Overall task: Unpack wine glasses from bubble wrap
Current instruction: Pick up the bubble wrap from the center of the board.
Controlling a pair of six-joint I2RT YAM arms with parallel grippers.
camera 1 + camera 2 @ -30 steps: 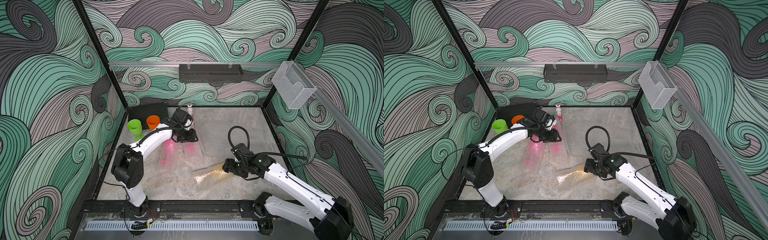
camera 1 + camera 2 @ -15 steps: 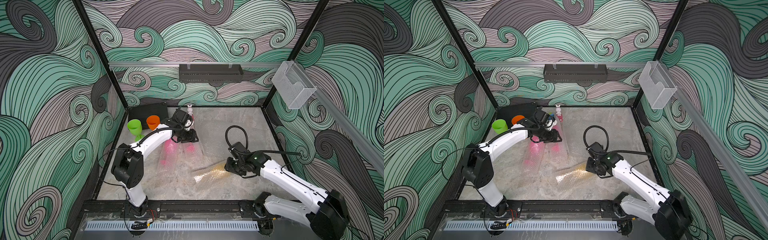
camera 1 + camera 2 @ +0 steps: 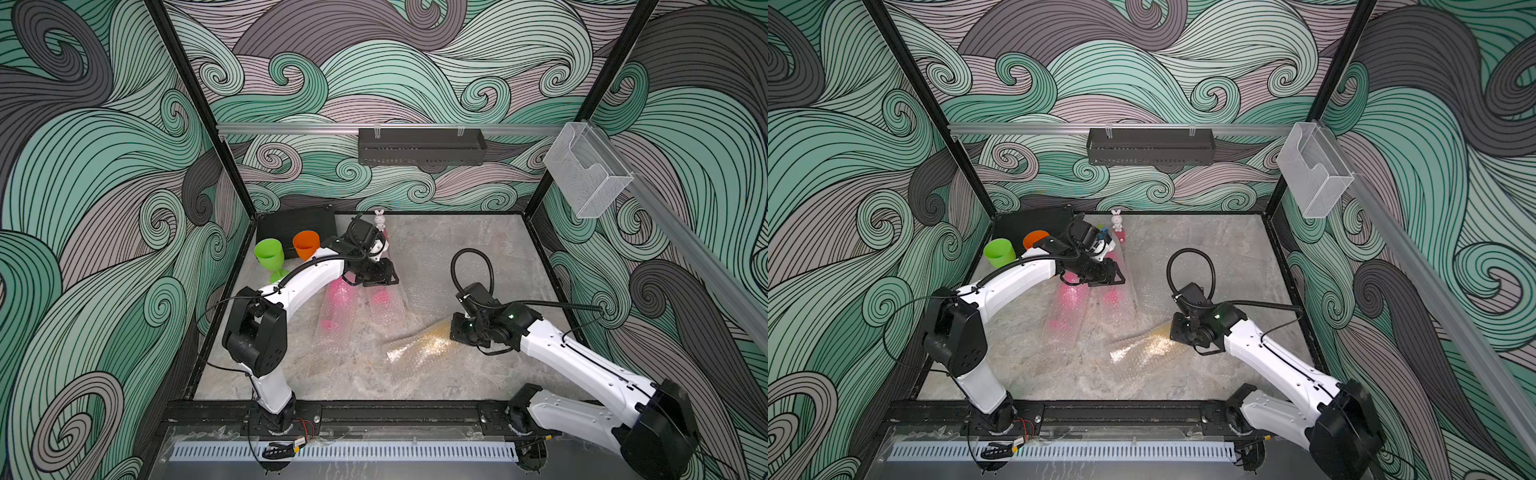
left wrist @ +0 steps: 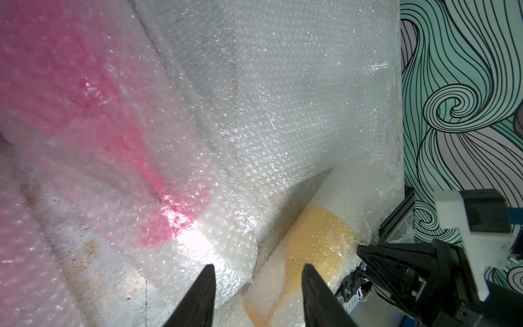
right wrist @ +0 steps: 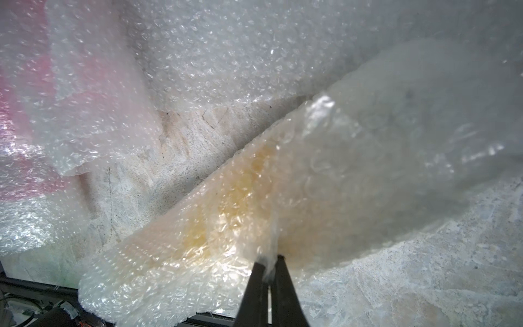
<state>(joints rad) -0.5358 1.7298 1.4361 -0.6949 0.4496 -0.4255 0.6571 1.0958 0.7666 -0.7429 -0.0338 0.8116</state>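
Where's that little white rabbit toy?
In both top views the rabbit stands at the back edge of the table, left of centre, just behind the left arm.

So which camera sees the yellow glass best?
The left wrist view: the yellow glass shows sharp-edged through its bubble wrap. The right wrist view gives a blurry yellow smear; both top views show only a golden tint.
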